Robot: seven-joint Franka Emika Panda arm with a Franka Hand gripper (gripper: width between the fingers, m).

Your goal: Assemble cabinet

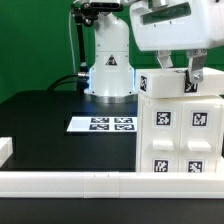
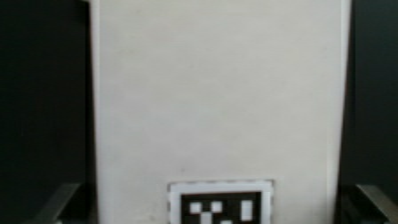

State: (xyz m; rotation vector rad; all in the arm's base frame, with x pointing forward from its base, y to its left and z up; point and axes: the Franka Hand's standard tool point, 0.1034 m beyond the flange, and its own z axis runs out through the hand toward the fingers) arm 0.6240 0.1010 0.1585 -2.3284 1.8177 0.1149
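Note:
The cabinet (image 1: 180, 135) is a large white boxy body at the exterior view's right, its front showing two tall panels with two tags each. A white top section with a small tag (image 1: 143, 83) sits on it. My gripper (image 1: 181, 76) hangs right over that top. In the wrist view the white body (image 2: 214, 90) fills the middle, with one tag (image 2: 222, 205) near the fingers. My gripper (image 2: 215, 202) straddles the white body. The dark fingertips (image 2: 57, 203) stand on either side with thin dark gaps, so the jaws look open.
The marker board (image 1: 103, 124) lies flat on the black table, to the exterior view's left of the cabinet. A white rail (image 1: 70, 181) runs along the front edge, with a small white block (image 1: 5, 150) at its left end. The arm's base (image 1: 108, 70) stands behind.

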